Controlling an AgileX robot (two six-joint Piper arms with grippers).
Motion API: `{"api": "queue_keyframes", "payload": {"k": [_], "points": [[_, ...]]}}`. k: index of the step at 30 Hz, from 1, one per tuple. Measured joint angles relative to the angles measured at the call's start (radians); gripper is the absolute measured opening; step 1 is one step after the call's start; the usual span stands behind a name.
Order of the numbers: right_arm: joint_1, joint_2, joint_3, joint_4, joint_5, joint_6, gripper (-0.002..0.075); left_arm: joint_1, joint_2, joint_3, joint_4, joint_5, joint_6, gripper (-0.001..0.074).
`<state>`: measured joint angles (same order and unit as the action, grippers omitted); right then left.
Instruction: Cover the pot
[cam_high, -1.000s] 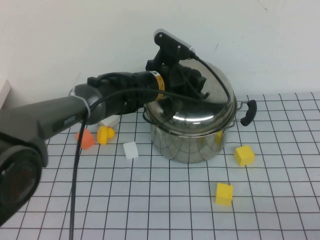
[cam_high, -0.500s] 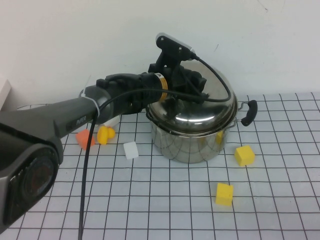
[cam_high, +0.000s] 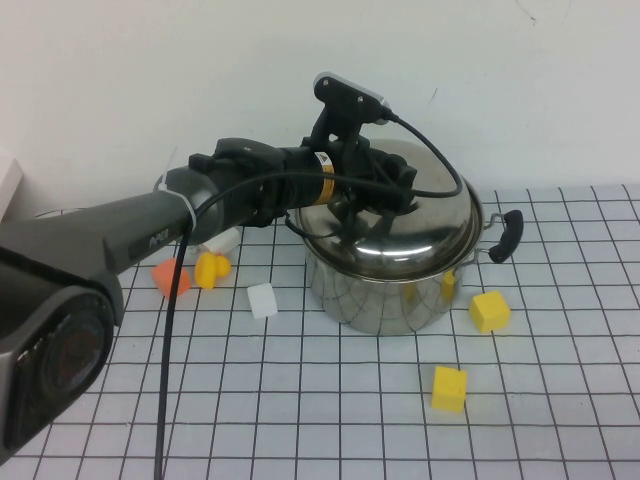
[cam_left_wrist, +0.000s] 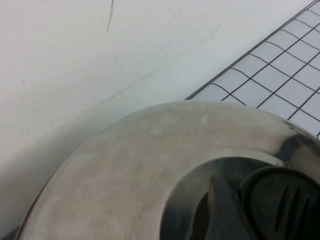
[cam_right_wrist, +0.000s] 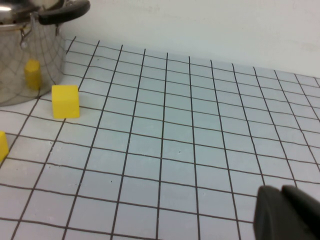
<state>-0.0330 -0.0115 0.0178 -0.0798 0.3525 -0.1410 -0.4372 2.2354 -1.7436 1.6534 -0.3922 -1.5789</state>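
Observation:
The shiny steel pot stands at the back of the gridded table, with a black side handle on its right. The domed steel lid lies across the pot's rim, nearly level. My left gripper reaches in from the left and is shut on the lid's black knob, seen close in the left wrist view above the lid's dome. My right gripper is out of the high view; it is shut and empty, low over bare table to the right of the pot.
Two yellow blocks lie right of and in front of the pot. A white block, a yellow piece and an orange piece lie to its left. The white wall is close behind the pot.
The lid was tilted over the pot; my left gripper has lowered it and it now sits almost flat on the rim. The pot shifted slightly right.

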Motion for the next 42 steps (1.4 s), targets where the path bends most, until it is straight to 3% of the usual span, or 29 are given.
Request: {"api": "queue_keyframes", "payload": {"k": [23, 24, 29, 32, 38, 42], "points": [[0.000, 0.000, 0.000, -0.001, 0.000, 0.000, 0.0009, 0.000, 0.004, -0.004, 0.059, -0.011, -0.175, 0.0333], [0.000, 0.000, 0.000, -0.001, 0.000, 0.000, 0.0009, 0.000, 0.004, -0.004, 0.059, -0.011, -0.178, 0.0352], [0.000, 0.000, 0.000, -0.001, 0.000, 0.000, 0.0009, 0.000, -0.018, 0.000, 0.100, -0.011, -0.191, 0.0599], [0.000, 0.000, 0.000, -0.001, 0.000, 0.000, 0.0009, 0.000, -0.071, 0.000, 0.107, 0.017, -0.198, 0.0646], [0.000, 0.000, 0.000, -0.001, 0.000, 0.000, 0.0009, 0.028, -0.241, 0.014, 0.107, 0.025, -0.256, 0.0594], [0.000, 0.000, 0.000, -0.001, 0.000, 0.000, 0.0009, 0.076, -0.383, 0.071, 0.107, -0.002, -0.322, 0.0437]]}}
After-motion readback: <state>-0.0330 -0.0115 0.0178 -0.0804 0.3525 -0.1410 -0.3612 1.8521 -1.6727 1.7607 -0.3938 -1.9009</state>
